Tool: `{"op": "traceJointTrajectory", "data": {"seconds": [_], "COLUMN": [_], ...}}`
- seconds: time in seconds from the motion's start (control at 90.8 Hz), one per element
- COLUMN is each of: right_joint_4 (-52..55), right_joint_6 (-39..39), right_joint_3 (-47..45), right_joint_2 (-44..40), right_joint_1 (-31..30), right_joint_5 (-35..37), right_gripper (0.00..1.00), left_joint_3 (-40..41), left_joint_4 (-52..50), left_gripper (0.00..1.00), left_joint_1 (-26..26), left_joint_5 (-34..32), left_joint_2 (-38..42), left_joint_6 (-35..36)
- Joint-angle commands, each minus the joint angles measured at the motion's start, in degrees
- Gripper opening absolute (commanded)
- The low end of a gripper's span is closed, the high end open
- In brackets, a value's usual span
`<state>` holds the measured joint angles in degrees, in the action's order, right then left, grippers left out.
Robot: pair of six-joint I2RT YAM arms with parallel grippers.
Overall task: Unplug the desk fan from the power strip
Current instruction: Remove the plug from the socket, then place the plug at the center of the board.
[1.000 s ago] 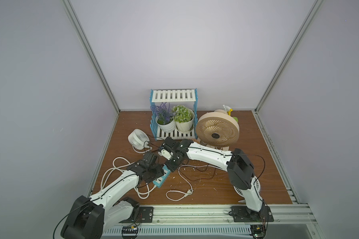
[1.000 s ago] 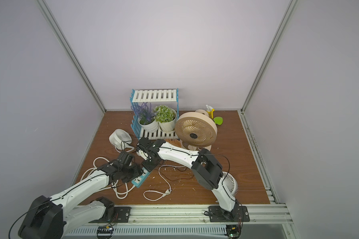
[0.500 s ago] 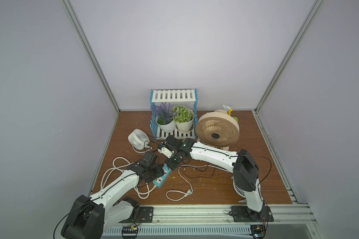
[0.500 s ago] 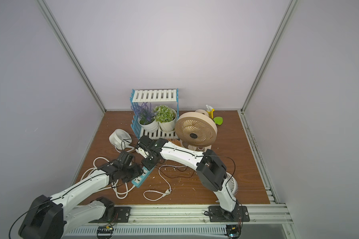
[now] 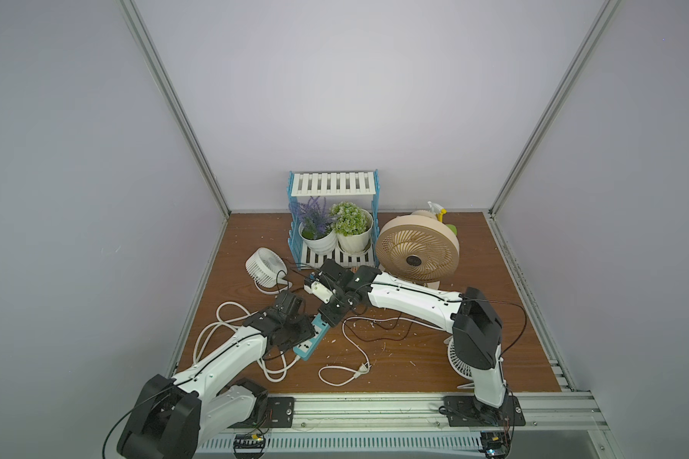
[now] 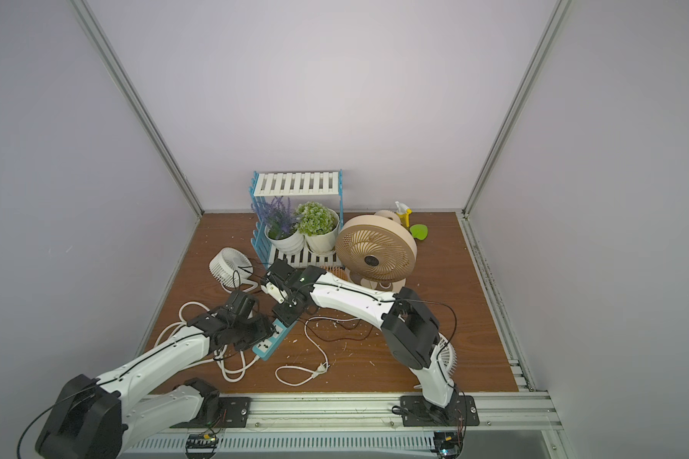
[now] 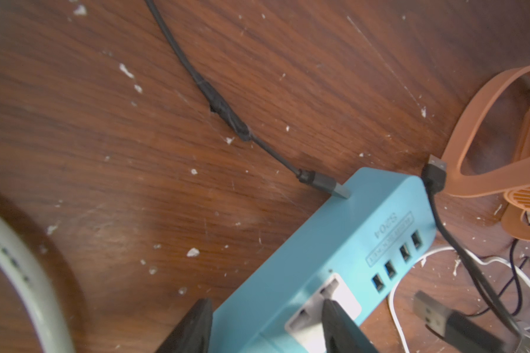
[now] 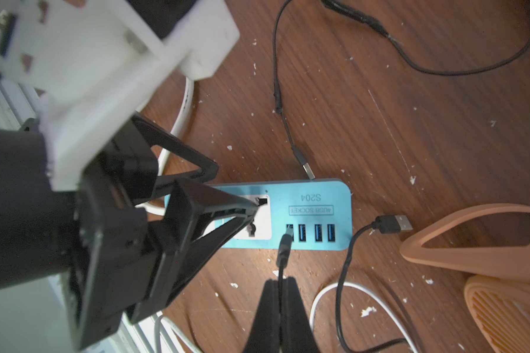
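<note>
The teal power strip (image 5: 310,342) (image 6: 270,344) lies slantwise on the wooden floor. My left gripper (image 7: 265,308) (image 5: 297,332) is shut across its width, with one finger (image 7: 193,327) on the far side and the other at the white socket face (image 8: 259,224). My right gripper (image 8: 280,279) (image 6: 286,316) is shut on a thin black cable just behind its USB plug (image 8: 284,248). The plug (image 7: 430,311) hangs free beside the strip (image 8: 318,198), and all the USB ports (image 7: 397,261) look empty. Which desk fan this cable leads to does not show.
Two loose USB plugs (image 7: 323,182) (image 8: 393,224) lie by the strip. A small white fan (image 5: 265,270), a big beige fan (image 5: 416,250), an orange fan (image 8: 502,293) and a white fan (image 5: 460,359) stand around. A plant rack (image 5: 333,190) is at the back. White cords (image 5: 347,367) loop in front.
The right arm's elbow has swung to the right while its gripper stayed at the strip's end with the cable. The left arm has kept still on the strip.
</note>
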<state>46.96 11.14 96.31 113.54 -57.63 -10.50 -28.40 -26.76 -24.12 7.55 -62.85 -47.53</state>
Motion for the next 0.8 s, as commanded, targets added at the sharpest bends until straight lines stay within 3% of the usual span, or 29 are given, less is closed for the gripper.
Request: {"op": "traceJointTrajectory", "data": {"seconds": [0.0, 0.429, 0.583, 0.793], "right_joint_4": [0.2, -3.8, -4.0, -3.9], "right_joint_6": [0.0, 2.4, 3.1, 2.8], "right_joint_3": [-2.4, -12.5, -12.0, -11.3], "right_joint_2": [-3.4, -7.4, -6.1, -8.6], "right_joint_1": [-0.1, -2.1, -2.8, -2.4], "right_joint_5": [0.4, -0.2, -0.4, 4.1], "right_gripper": [0.00, 0.00, 0.26, 0.48], "left_joint_3": [1.3, 0.9, 0.5, 0.0], "left_joint_4": [-6.4, -6.6, -6.9, -7.9], "left_gripper": [0.60, 0.60, 0.60, 0.61], "left_joint_1": [-0.2, -0.2, -0.2, -0.2], "left_joint_5": [-2.6, -2.8, -2.9, -3.7], "left_joint_2": [-1.7, -1.9, -2.2, -1.3], "left_joint_6": [0.3, 0.6, 0.9, 0.8]}}
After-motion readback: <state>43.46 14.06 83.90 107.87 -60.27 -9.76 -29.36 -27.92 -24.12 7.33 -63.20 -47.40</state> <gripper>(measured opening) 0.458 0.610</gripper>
